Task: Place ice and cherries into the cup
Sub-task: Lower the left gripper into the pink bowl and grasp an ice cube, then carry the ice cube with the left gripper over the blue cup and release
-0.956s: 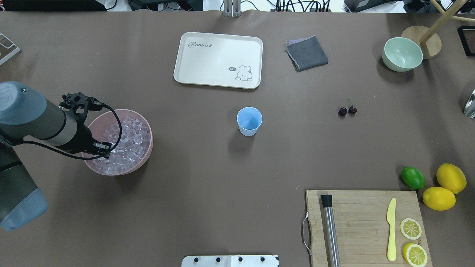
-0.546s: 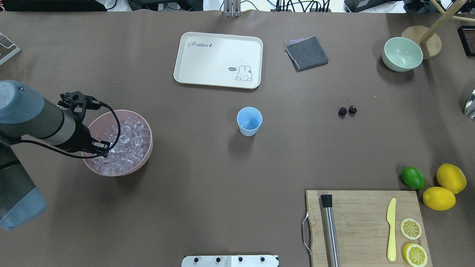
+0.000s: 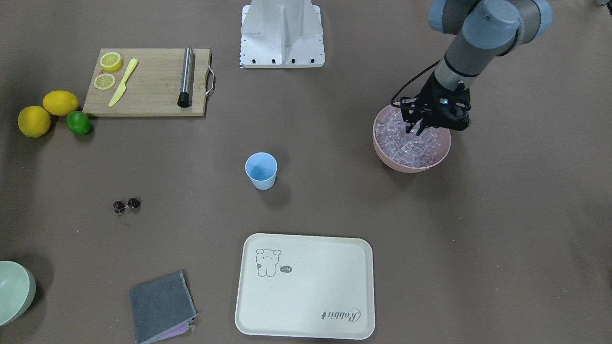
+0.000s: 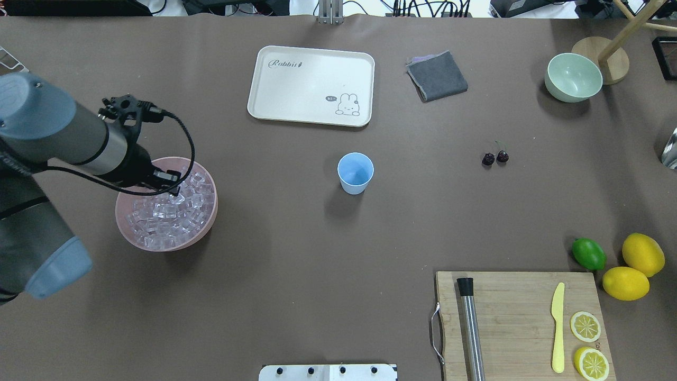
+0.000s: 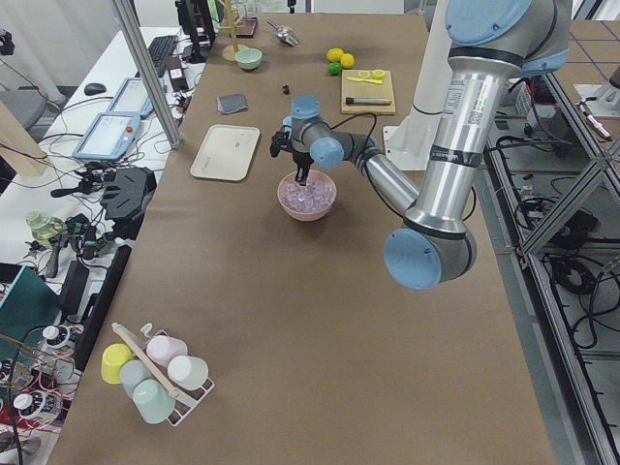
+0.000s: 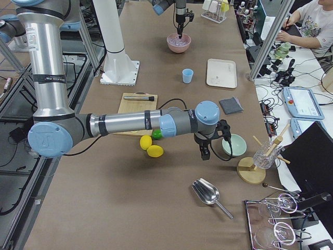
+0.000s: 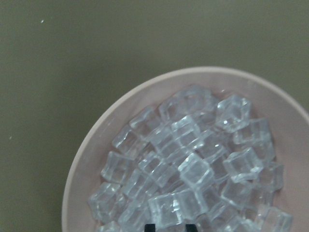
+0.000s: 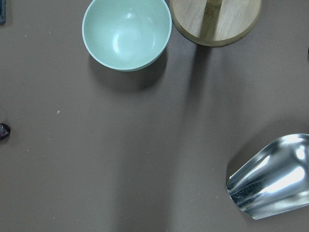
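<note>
The ice (image 4: pixel 164 217) is a heap of clear cubes in a pink bowl (image 4: pixel 207 225) at the table's left. My left gripper (image 3: pixel 417 130) hangs just above the heap, over the bowl's far part. In the left wrist view its fingertips (image 7: pixel 149 227) stand close together with one cube between them. The light blue cup (image 4: pixel 355 172) stands upright mid-table, well to the right of the bowl. The two cherries (image 4: pixel 495 157) lie on the table further right. My right gripper (image 6: pixel 204 152) shows only in the exterior right view, near the green bowl; I cannot tell its state.
A cream tray (image 4: pixel 312 84) and grey cloth (image 4: pixel 437 75) lie at the back. A pale green bowl (image 4: pixel 574 76), wooden stand (image 4: pixel 603 58) and metal scoop (image 8: pixel 270 179) are at the right. A cutting board (image 4: pixel 521 323), lime (image 4: pixel 588 253) and lemons (image 4: pixel 642 254) are front right.
My left gripper has moved from the bowl's near-left side to over its far middle, and the arm has swung back. The ice in the bowl has shifted. Cup and cherries are unmoved.
</note>
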Available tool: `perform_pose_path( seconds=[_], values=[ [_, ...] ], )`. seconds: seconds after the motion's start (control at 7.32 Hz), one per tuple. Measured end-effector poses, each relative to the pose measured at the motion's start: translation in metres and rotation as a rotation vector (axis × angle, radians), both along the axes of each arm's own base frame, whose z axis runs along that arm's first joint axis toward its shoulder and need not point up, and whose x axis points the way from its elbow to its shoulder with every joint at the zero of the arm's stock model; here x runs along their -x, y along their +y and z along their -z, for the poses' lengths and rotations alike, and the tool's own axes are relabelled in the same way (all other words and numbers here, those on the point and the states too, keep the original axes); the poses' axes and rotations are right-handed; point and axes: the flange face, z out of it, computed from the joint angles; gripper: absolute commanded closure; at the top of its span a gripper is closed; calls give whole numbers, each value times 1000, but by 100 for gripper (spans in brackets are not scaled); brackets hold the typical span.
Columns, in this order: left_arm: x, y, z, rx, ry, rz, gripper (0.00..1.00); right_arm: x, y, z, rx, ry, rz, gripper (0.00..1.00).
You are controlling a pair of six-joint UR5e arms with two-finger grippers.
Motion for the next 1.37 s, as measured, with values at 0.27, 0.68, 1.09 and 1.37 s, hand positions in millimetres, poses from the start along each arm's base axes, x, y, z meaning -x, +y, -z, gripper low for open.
perform_pose_path(
  seconds=[0.27, 0.68, 1.09, 1.37],
  values=[
    [-65, -23, 110, 20, 27, 7, 100, 0, 1, 1, -1, -1, 0, 0],
    [-191, -12, 181, -21, 104, 75, 100, -1, 1, -4, 3, 10, -3, 0],
    [-230, 11, 197, -72, 102, 98, 100, -6, 6, -5, 7, 12, -11, 0],
    [-229, 6, 198, -87, 97, 103, 100, -10, 11, -8, 11, 12, -17, 0]
  ],
)
